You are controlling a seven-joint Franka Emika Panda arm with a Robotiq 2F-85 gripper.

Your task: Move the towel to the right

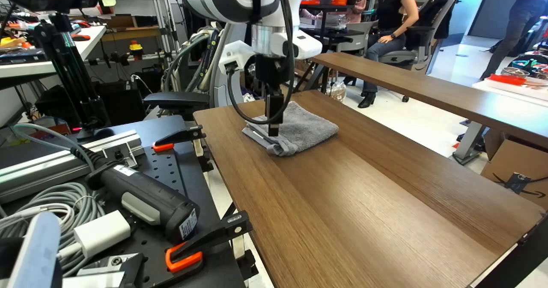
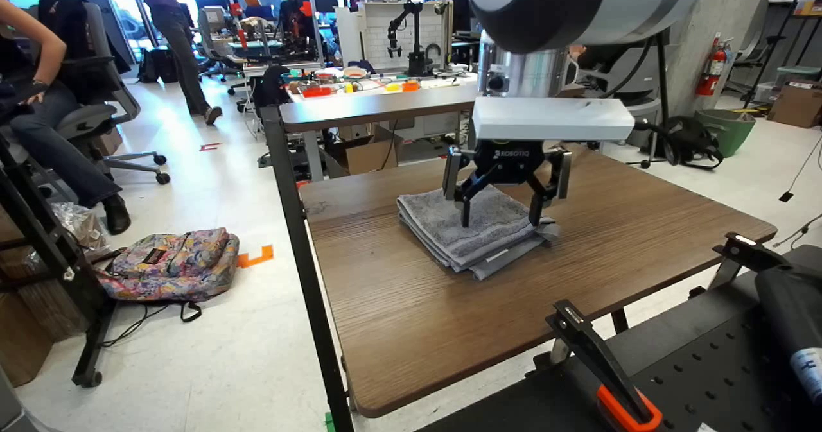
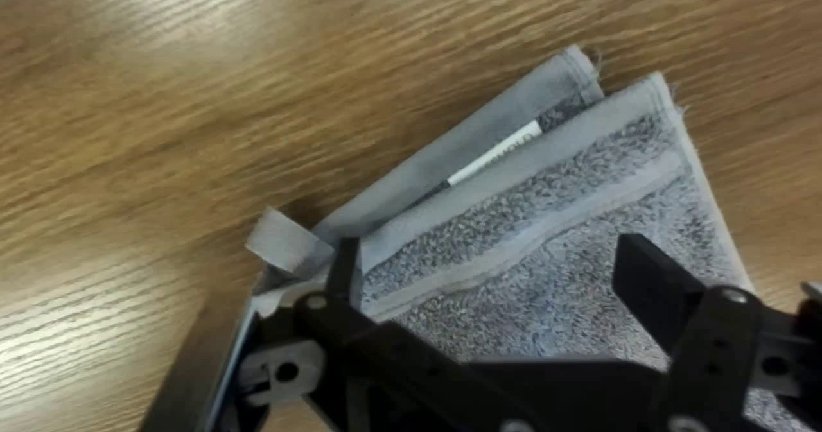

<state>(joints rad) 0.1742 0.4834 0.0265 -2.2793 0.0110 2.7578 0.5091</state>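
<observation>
A folded grey towel (image 1: 314,127) lies on the brown wooden table (image 1: 364,211), near one end. It also shows in an exterior view (image 2: 443,217) and in the wrist view (image 3: 526,226), where its hemmed edges and a white label are seen. My gripper (image 1: 274,130) points down over the towel. In an exterior view the gripper (image 2: 500,219) has its two fingers spread apart over the towel. In the wrist view the gripper (image 3: 489,252) is open with nothing between its fingers but the towel's surface below. I cannot tell whether the fingertips touch the cloth.
A black perforated bench (image 1: 167,172) stands beside the table, with a handheld scanner (image 1: 145,198) and coiled cables (image 1: 72,198). Black-and-orange clamps (image 1: 184,258) sit along its edge by the table. A long brown tabletop (image 1: 428,93) runs along the table's far side.
</observation>
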